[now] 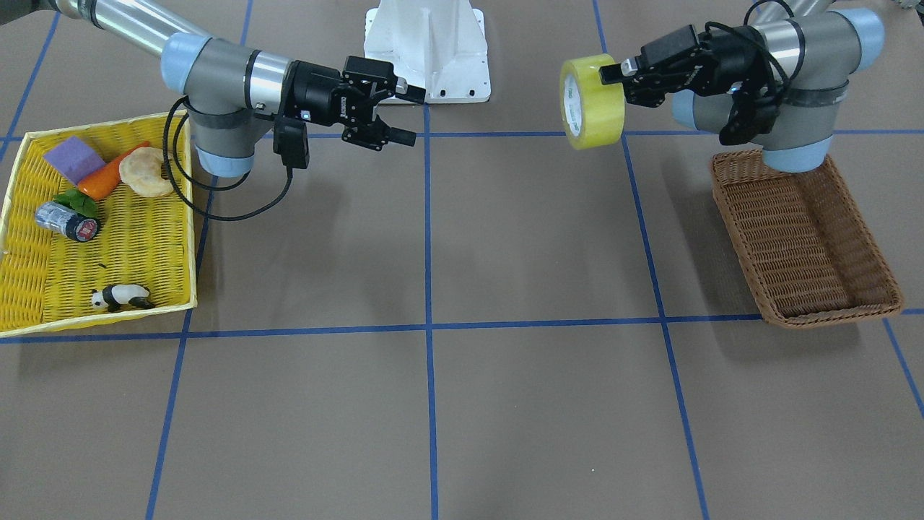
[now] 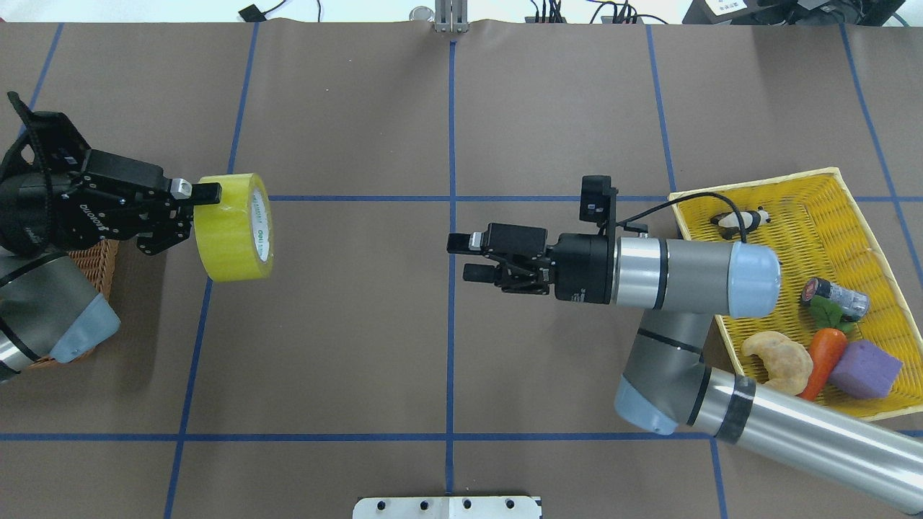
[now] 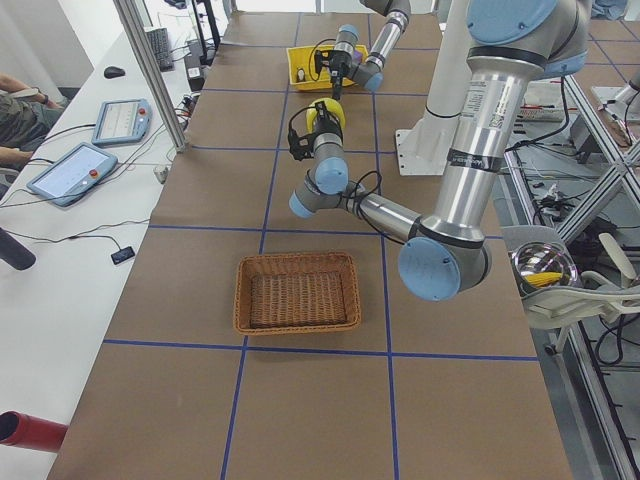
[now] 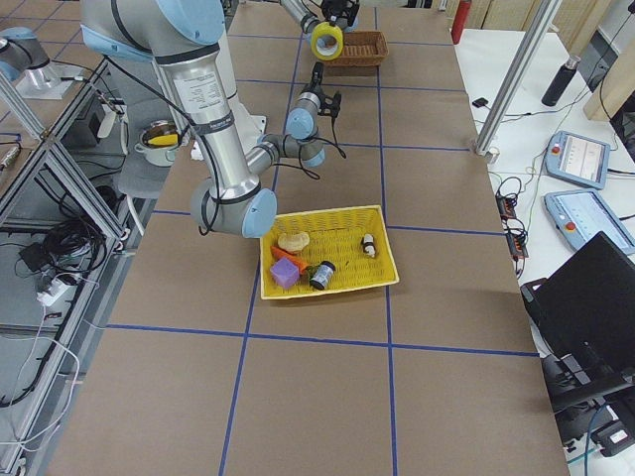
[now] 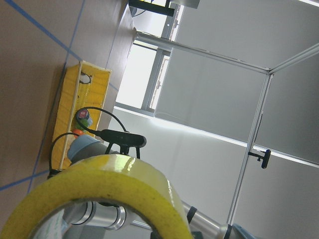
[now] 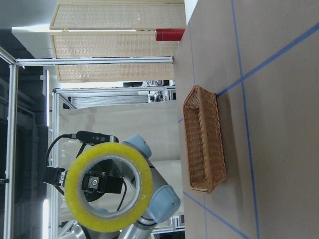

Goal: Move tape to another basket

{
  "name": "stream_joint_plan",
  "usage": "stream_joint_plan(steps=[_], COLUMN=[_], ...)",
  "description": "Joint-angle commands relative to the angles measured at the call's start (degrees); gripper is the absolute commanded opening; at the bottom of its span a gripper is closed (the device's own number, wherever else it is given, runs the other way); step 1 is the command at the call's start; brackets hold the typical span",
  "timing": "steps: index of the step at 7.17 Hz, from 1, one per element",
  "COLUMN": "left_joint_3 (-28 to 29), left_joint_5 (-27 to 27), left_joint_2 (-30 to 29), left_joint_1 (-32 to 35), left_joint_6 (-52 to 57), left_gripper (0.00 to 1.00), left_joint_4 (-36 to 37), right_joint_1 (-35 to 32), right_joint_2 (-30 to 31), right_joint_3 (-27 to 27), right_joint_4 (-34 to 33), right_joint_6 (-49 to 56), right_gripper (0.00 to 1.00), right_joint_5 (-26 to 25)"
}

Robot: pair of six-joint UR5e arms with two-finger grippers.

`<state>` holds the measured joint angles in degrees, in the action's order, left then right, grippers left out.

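Observation:
My left gripper point(image 1: 613, 83) is shut on the rim of the yellow tape roll point(image 1: 592, 101) and holds it in the air, on edge, beside the near end of the brown wicker basket point(image 1: 830, 316). In the overhead view the left gripper point(image 2: 198, 213) holds the tape point(image 2: 234, 227) just right of the basket point(image 2: 104, 259), which my arm mostly hides. The tape fills the bottom of the left wrist view point(image 5: 114, 184). The right wrist view shows the tape point(image 6: 109, 194) and the basket point(image 6: 204, 144). My right gripper point(image 1: 411, 114) is open and empty above the table's middle point(image 2: 461, 257).
A shallow yellow tray point(image 1: 191, 238) on my right side holds a small can point(image 1: 68, 220), a carrot point(image 1: 108, 177), a purple block point(image 1: 72, 159), a bread piece point(image 1: 144, 172) and a panda figure point(image 1: 119, 296). The white base mount point(image 1: 429, 50) stands between the arms.

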<state>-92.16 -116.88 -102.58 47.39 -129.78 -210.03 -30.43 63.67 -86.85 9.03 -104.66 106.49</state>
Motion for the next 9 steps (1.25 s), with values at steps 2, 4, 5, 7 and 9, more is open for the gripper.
stream_joint_plan(steps=[2,4,5,7,9], left_joint_3=[5.9,9.4,9.8,9.8,9.7], left_joint_5=[-0.7,-2.7,-6.7,-17.2,-17.8], left_joint_2=[2.0,2.0,2.0,2.0,4.9], left_joint_1=[4.6,5.5,8.6,15.5,19.6], left_joint_6=[9.3,14.6,16.9,25.1,29.0], left_gripper=[0.00,0.00,0.00,0.00,0.00], left_joint_4=[0.5,2.3,5.0,14.8,20.8], right_joint_1=[-13.7,-22.3,-26.0,-30.6,-33.6], right_joint_2=[3.7,8.7,9.5,10.9,16.1], right_joint_3=[-1.0,-0.4,0.4,0.5,0.5], right_joint_4=[-6.0,-7.4,-9.1,-15.0,-21.6], right_joint_6=[5.3,9.8,10.4,14.7,26.5], right_gripper=[1.00,1.00,1.00,1.00,1.00], right_joint_5=[15.4,28.8,32.8,36.9,36.9])
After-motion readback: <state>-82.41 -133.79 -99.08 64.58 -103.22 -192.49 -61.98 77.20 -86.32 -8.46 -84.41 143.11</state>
